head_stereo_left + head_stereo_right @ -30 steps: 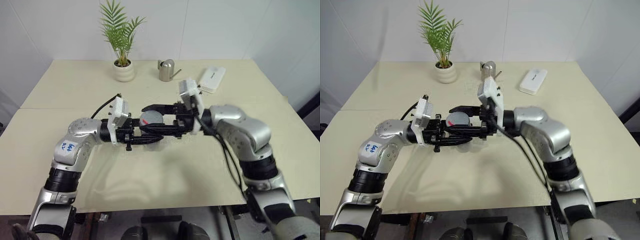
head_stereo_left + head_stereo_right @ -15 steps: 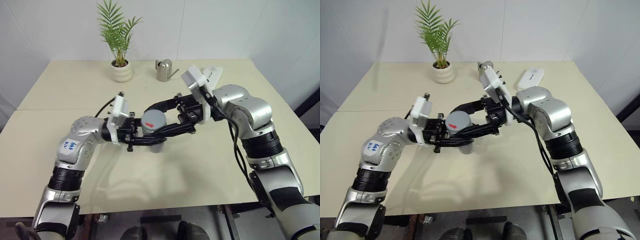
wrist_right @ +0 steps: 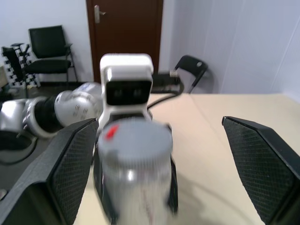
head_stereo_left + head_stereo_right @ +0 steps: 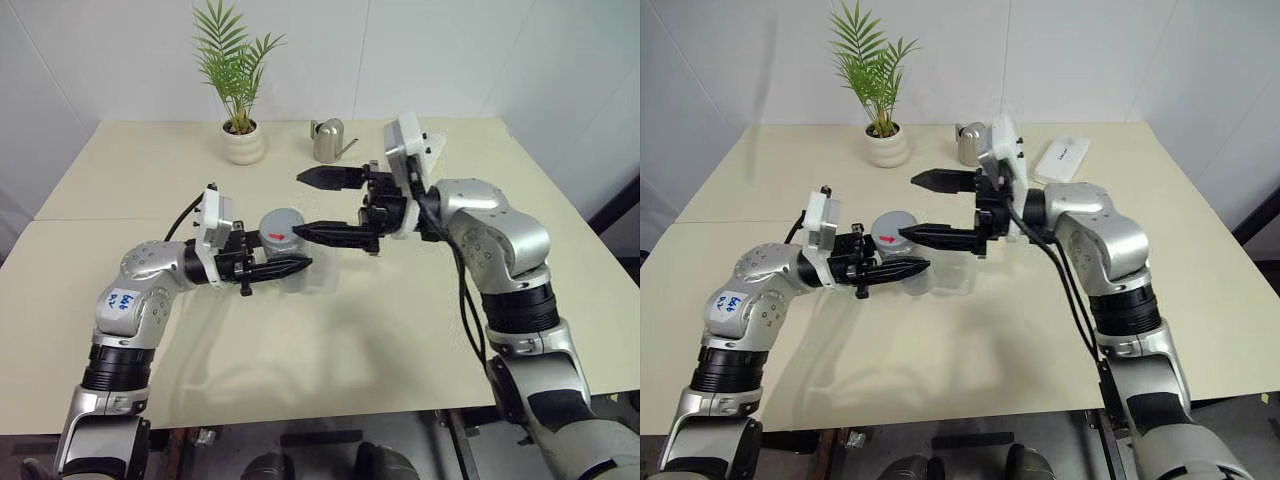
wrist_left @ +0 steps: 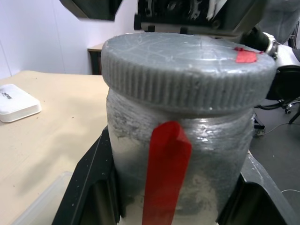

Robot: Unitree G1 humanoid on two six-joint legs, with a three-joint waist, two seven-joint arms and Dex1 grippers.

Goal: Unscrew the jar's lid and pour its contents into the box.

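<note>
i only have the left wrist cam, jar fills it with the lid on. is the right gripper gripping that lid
Observer: No. The right gripper is open wide, its fingers standing apart and back from the lid, not pinching it.
Operator: ok and where's the box, i just get a clear corner
Observer: The box lies flat on the table, close beside the jar on the robot's right of it, under the right gripper's lower finger.
</note>
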